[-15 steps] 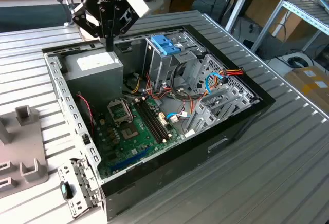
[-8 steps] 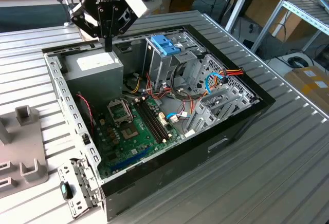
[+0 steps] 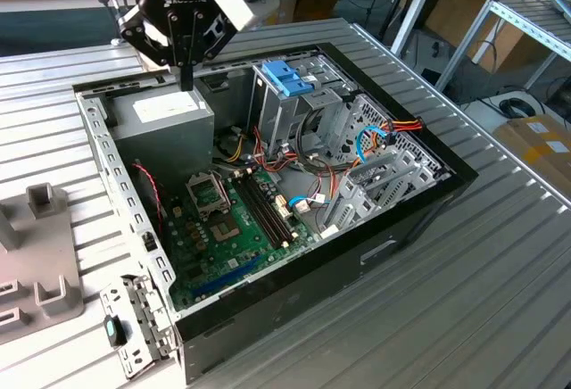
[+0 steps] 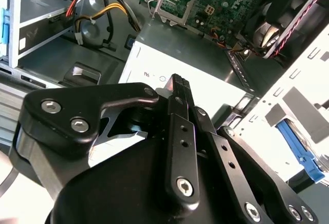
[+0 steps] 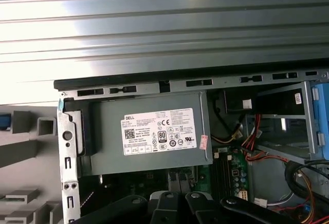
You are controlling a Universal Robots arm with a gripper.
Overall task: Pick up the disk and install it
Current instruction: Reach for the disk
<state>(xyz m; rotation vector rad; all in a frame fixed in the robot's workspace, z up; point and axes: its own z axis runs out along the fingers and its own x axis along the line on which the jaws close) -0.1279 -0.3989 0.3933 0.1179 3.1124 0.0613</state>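
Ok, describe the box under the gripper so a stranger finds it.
Find the open black computer case on the ribbed metal table. In its far corner at the exterior view's left, under the black gripper, sits a grey metal box. Only it carries a big white label, unlike the green circuit board and blue-topped cage nearby.

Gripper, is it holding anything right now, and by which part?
Nothing is held: the gripper hangs shut and empty above the grey metal box.
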